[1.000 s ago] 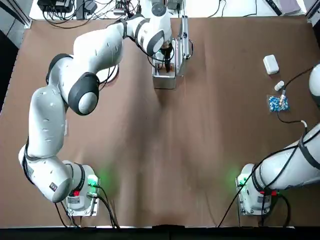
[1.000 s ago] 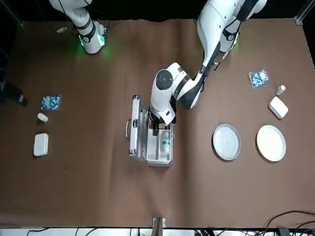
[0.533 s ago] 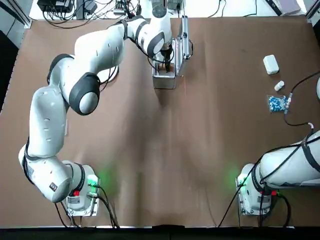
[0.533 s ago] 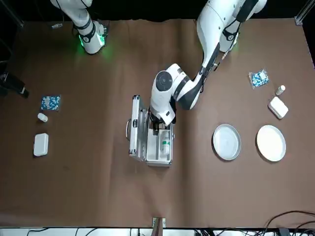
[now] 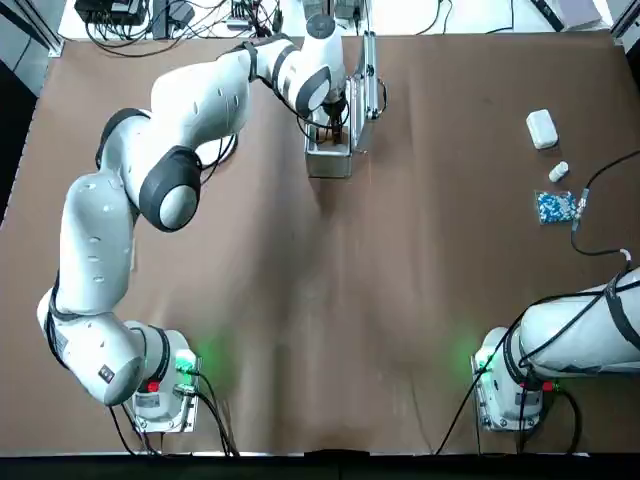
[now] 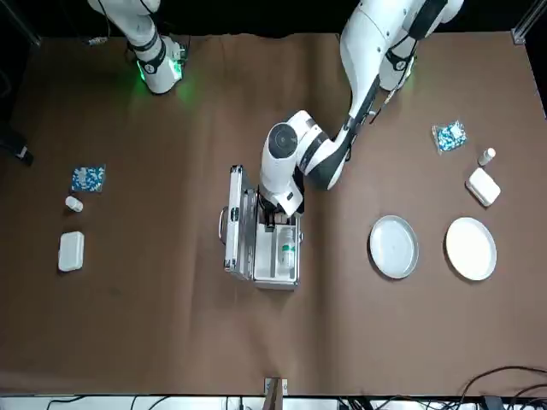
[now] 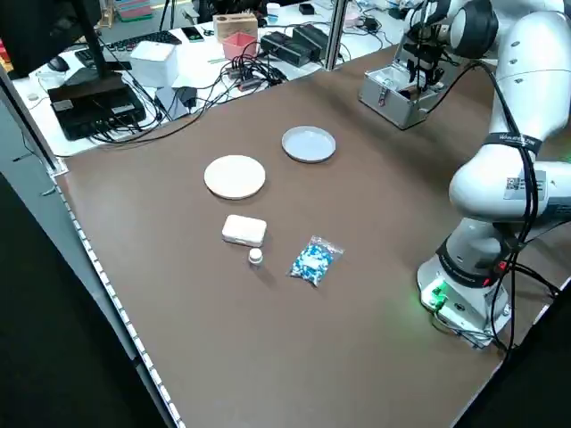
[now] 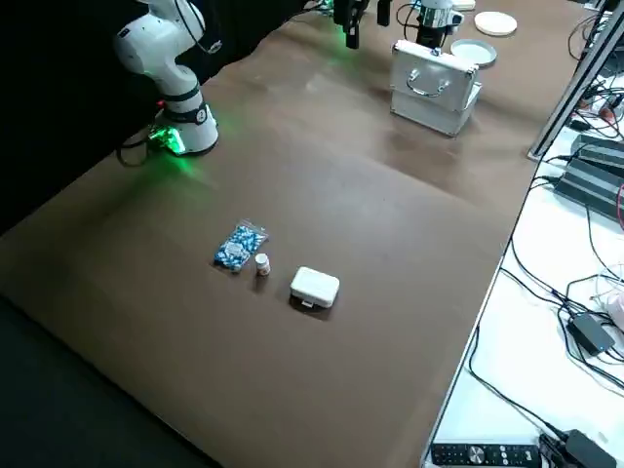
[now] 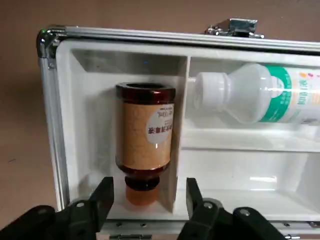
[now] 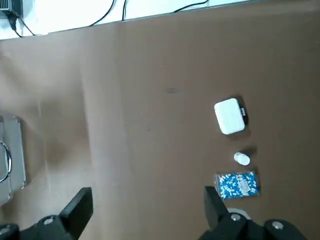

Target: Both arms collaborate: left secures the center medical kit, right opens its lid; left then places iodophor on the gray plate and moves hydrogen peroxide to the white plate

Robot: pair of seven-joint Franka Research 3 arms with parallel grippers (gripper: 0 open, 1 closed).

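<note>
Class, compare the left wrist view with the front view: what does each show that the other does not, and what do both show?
Only the left wrist view shows the iodophor label and the open left pincer fingers flanking its cap end. Only the front view shows the gray plate, the white plate, the upright lid and the packets and small boxes at either side. Both show the open medical kit with the hydrogen peroxide lying inside.
</note>
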